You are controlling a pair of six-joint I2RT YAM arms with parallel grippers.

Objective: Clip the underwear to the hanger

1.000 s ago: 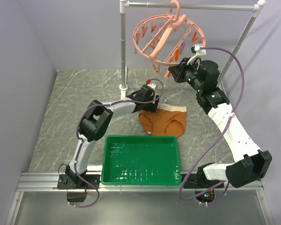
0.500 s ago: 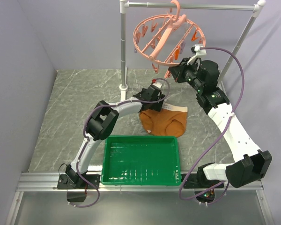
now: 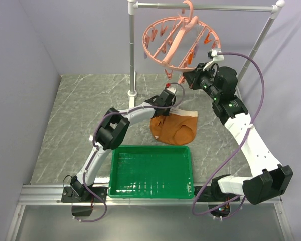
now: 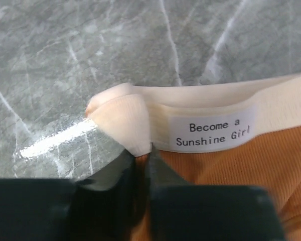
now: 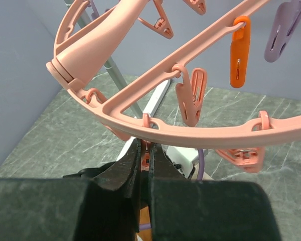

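- Left hand [image 4: 142,158] clenched on the underwear [image 4: 231,170]; dark fingers [image 4: 118,175] pinch a folded corner of the cream waistband [image 4: 200,98].
- Pinched corner is bunched and raised off the tabletop [image 4: 65,60]. The rest of the waistband runs off to the right in the wrist view.
- White label [image 4: 208,133] sits on the waistband just beside the fingers and reads "Become a Sunshine Girl".
- Orange fabric is below the waistband, partly behind the fingers.
- Top view: left hand [image 3: 171,99] is at the underwear's far left corner, arm stretched across the tabletop [image 3: 80,110].
- Underwear [image 3: 175,128] lies rumpled on the tabletop, just beyond the far edge of the green tray [image 3: 115,170]. Can't tell if it touches the tray.
- Underwear is well below the hanger [image 3: 174,40], not clipped to it.
- Right hand [image 5: 145,153] clenched on a pink clip [image 5: 145,145] that dangles from the hanger ring [image 5: 200,133]. Only a sliver of the clip shows between the fingers.
- More clips hang from the ring and spokes nearby: pink ones, an orange clip [image 5: 239,52], a purple clip [image 5: 283,30].
- Top view: right hand [image 3: 187,79] is raised at the near, lower edge of the ring, arm reaching up from the right.
- Hanger hooks on the top bar of the grey rack [image 3: 132,50] and hangs tilted, right-hand side slightly lower.
- Rack pole stands on the tabletop, left of the hanger.
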